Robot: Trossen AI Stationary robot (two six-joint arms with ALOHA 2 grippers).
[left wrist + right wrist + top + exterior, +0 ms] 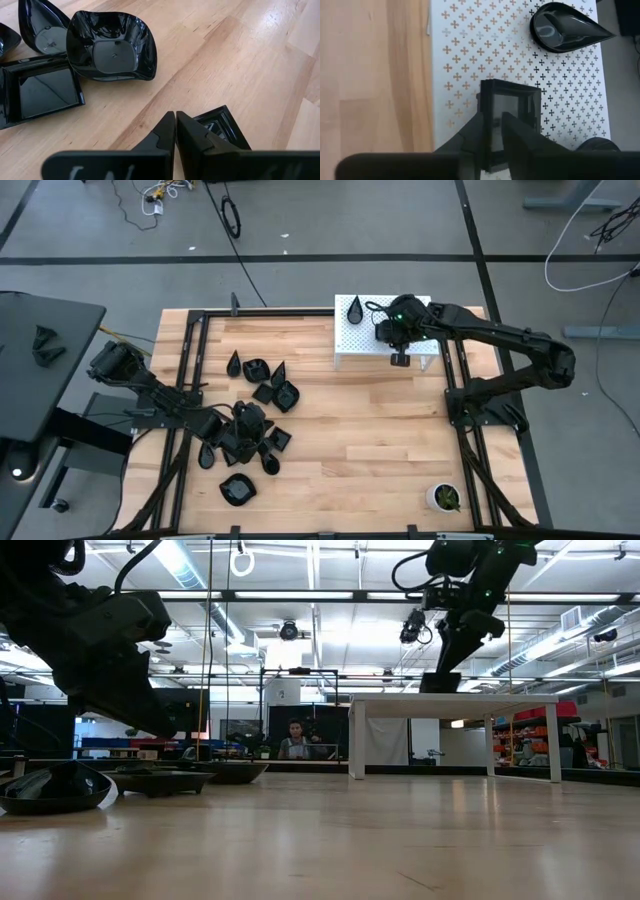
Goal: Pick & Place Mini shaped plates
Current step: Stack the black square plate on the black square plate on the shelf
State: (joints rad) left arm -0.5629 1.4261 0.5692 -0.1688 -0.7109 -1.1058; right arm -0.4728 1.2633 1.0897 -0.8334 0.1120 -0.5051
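Observation:
Several mini shaped plates, glossy black, lie on the wooden table's left half. My left gripper is shut low among them, next to a square plate. A white perforated stand at the far middle carries a teardrop plate and a square plate. My right gripper hangs over the stand, pointing steeply down. Its fingers are a little apart, on either side of the square plate's side wall. My left gripper's shut fingers stand just over the wood beside the square plate; I cannot tell whether they touch it. My right gripper has one finger outside the square plate's side wall and one inside; I cannot tell whether they touch it. The plate is tilted up on the stand.
A small white pot with a green plant sits at the near right corner. Black frame rails run along both sides of the table. The middle and right of the wood hold nothing. A person sits far behind the table.

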